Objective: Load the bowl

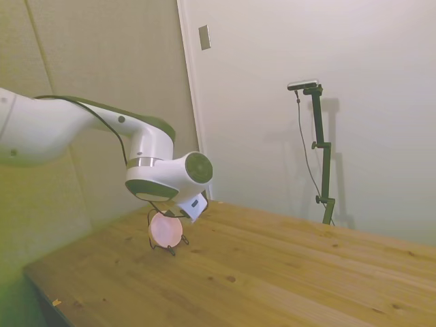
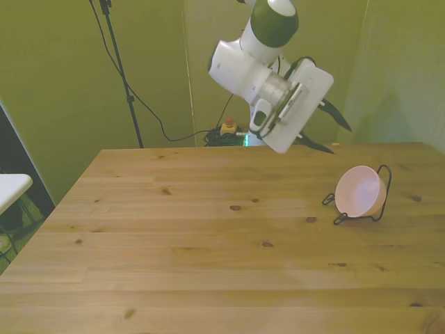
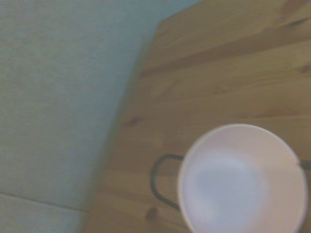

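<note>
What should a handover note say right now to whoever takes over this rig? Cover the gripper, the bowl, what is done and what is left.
Gripper: open, empty, raised above the table, clear of the bowl.
Bowl: leaning on its side in the wire stand, at the front view's right, opening facing outward.
Done: bowl sits in the stand, released.
Left: apparently nothing but checking it sits steady and parking the arm.

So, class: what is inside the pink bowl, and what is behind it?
The bowl looks empty inside. It leans tilted in the black wire stand, which rises behind it; the bowl hides where the two touch.
</note>
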